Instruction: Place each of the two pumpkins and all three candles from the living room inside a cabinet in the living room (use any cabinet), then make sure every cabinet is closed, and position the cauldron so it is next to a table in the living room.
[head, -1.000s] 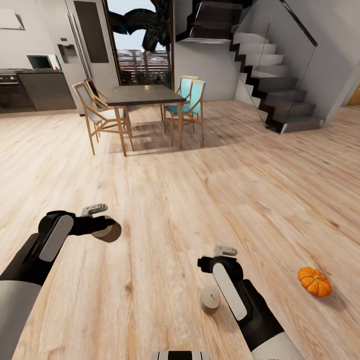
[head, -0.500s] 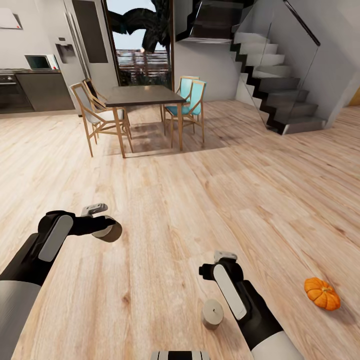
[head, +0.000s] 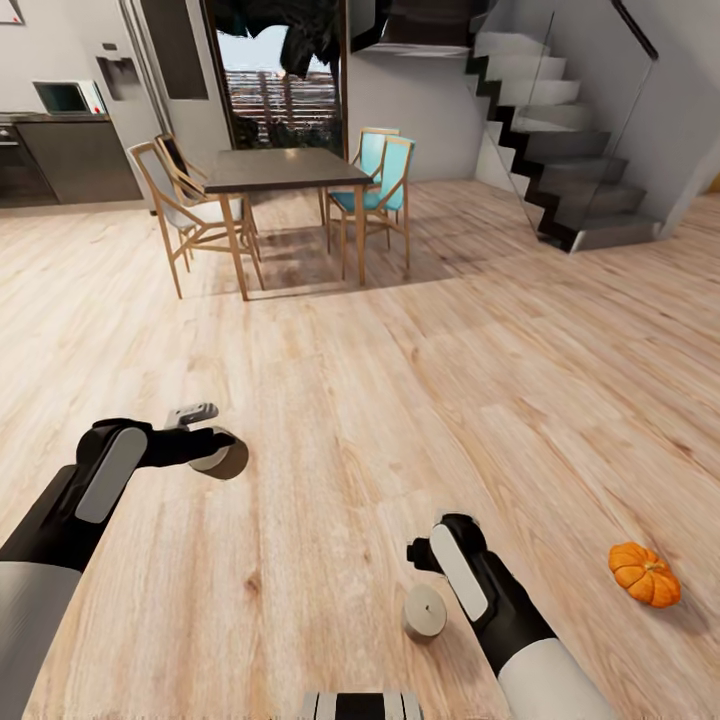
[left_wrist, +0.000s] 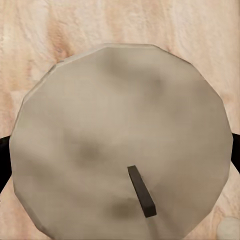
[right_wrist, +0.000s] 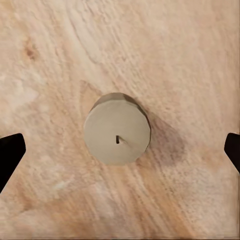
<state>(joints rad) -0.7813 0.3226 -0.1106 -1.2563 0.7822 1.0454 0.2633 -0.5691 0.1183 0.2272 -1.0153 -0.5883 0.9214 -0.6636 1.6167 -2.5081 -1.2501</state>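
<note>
A beige candle (head: 220, 460) is clamped in my left gripper (head: 212, 448) above the wood floor, at the head view's left. In the left wrist view that candle (left_wrist: 120, 145) shows its top and its dark wick, with my left gripper (left_wrist: 120, 155) shut around its sides. A second candle (head: 425, 612) stands on the floor near the lower middle. My right gripper (head: 428, 578) hangs just above it, pointing down. In the right wrist view this candle (right_wrist: 117, 135) sits between the widely spread fingertips (right_wrist: 10, 155) of the open right gripper (right_wrist: 120, 152). An orange pumpkin (head: 645, 573) lies on the floor at the right.
A dark dining table (head: 285, 170) with wooden and teal chairs (head: 380, 185) stands ahead. A staircase (head: 560, 150) rises at the back right, and kitchen units (head: 60, 150) line the back left. Open wood floor lies between me and the table.
The head view has tilted down a little. My right arm has drawn back and down over the floor candle. The left gripper keeps hold of its candle in the same place.
</note>
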